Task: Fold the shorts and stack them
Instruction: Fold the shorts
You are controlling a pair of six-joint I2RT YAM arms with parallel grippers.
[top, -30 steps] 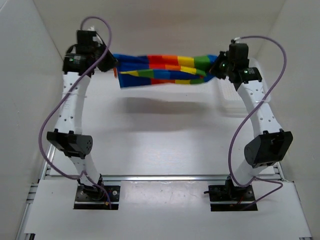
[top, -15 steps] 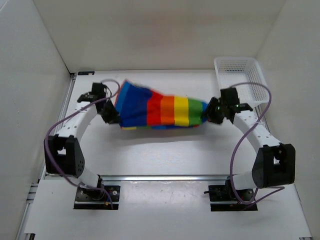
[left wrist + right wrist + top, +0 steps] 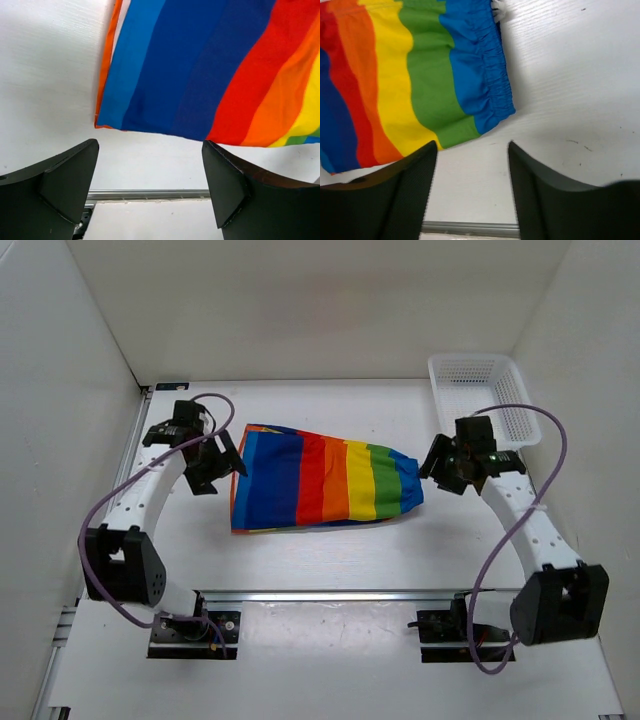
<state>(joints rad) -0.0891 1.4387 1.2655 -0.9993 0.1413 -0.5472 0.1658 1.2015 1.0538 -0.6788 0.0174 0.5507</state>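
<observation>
The rainbow-striped shorts lie flat on the white table, blue end to the left, blue elastic waistband to the right. My left gripper hovers just off their left edge, jaws wide open and empty; its wrist view shows the blue and red stripes of the shorts beyond the fingertips. Off the waistband end, my right gripper is open too, holding nothing. Its wrist view shows the shorts with their green stripe and blue waistband ahead of the fingers.
A white mesh basket stands at the back right corner, behind the right arm. White walls close in the table on three sides. A metal rail runs along the near edge of the table.
Both arms lowered the shorts from mid-air onto the table, then both grippers opened and let go. The cloth now lies spread flat.
</observation>
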